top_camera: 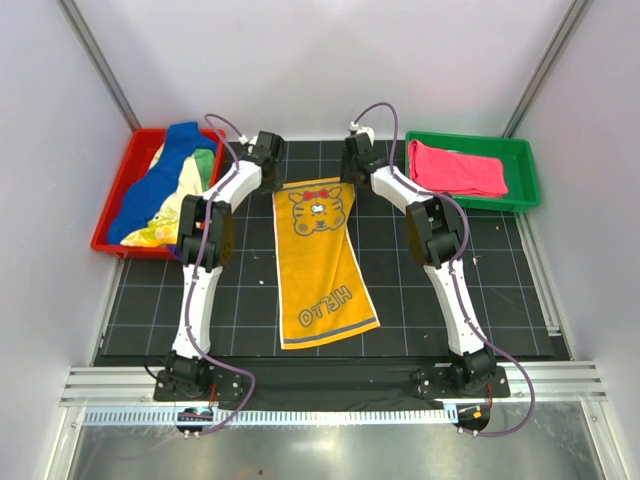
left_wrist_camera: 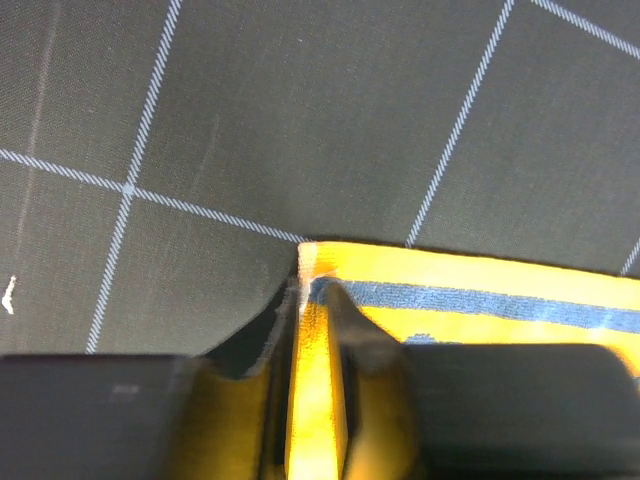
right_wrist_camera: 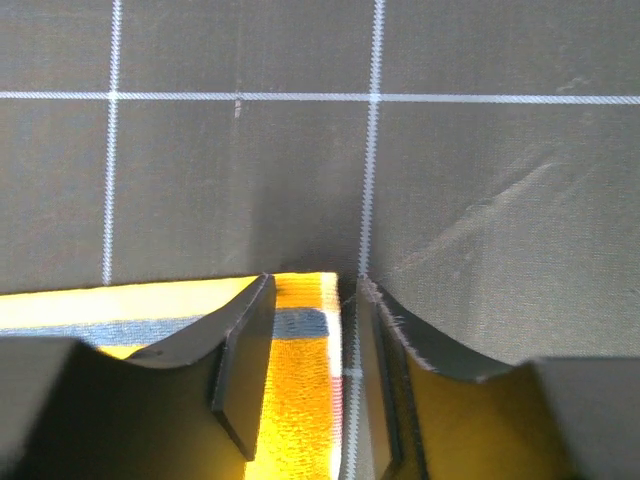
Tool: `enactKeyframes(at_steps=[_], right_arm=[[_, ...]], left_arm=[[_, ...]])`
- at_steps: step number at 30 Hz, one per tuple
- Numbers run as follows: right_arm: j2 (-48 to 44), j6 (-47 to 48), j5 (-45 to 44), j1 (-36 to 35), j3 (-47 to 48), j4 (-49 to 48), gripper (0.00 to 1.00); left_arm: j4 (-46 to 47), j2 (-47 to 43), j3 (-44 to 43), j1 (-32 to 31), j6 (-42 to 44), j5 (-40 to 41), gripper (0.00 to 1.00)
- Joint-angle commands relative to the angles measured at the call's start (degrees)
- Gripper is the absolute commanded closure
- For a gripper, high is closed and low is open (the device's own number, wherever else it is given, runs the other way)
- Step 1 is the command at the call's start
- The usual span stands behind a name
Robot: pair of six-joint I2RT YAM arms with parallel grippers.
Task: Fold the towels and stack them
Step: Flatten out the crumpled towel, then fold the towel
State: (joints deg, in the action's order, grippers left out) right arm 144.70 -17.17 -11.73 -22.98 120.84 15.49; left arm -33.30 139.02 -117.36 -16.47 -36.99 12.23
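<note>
The orange-yellow tiger towel (top_camera: 322, 262) lies flat and lengthwise on the black gridded mat (top_camera: 480, 290). My left gripper (top_camera: 273, 172) is at its far left corner. In the left wrist view the left gripper (left_wrist_camera: 312, 292) is shut on that corner of the towel (left_wrist_camera: 480, 275), with yellow cloth filling the narrow gap. My right gripper (top_camera: 352, 170) is at the far right corner. In the right wrist view the right gripper (right_wrist_camera: 315, 290) stands open astride the towel's corner (right_wrist_camera: 300, 380), and a strip of mat shows beside the right finger (right_wrist_camera: 385, 340).
A red tray (top_camera: 112, 205) at the back left holds several crumpled towels, among them a dark blue one (top_camera: 150, 190), a green one and a yellow one. A green tray (top_camera: 525, 170) at the back right holds a folded pink-red towel (top_camera: 455, 168). White walls close in the sides.
</note>
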Motion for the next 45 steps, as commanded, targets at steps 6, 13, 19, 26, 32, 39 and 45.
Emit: enactKeyframes(at_steps=[6,13,19,26,32,39,45], right_arm=[[0.84,0.29,4.61,0.04,3.27,3.76,0.76],[-1.26,1.08,3.29,0.13,2.30,3.32,0.92],[-7.23,1.61,3.03,0.04,-1.56,-2.21,0.93],[-12.60,2.23,2.58,0.04,-6.22,-11.35,0.92],[-13.13,2.84,3.55,0.04,-4.91,-14.87,0.92],[-11.82,3.90,4.17,0.04,-2.10,-16.63,0.91],[-11.64,3.98,4.43,0.04,-0.95,-16.45,0.91]], left_arm=[[-2.12,0.20,-1.46,-0.05,2.89,2.01,0.97],[0.60,-0.59,-1.82,-0.05,5.61,2.18,1.00],[4.03,-4.45,-1.73,1.09,7.55,2.89,1.00],[6.66,-10.26,0.37,1.44,10.27,4.64,1.00],[8.51,-11.49,0.11,3.46,10.71,3.33,1.00],[12.20,-11.67,-0.67,5.30,11.77,0.44,1.00],[14.04,-11.40,-2.35,5.57,12.91,-2.38,1.00]])
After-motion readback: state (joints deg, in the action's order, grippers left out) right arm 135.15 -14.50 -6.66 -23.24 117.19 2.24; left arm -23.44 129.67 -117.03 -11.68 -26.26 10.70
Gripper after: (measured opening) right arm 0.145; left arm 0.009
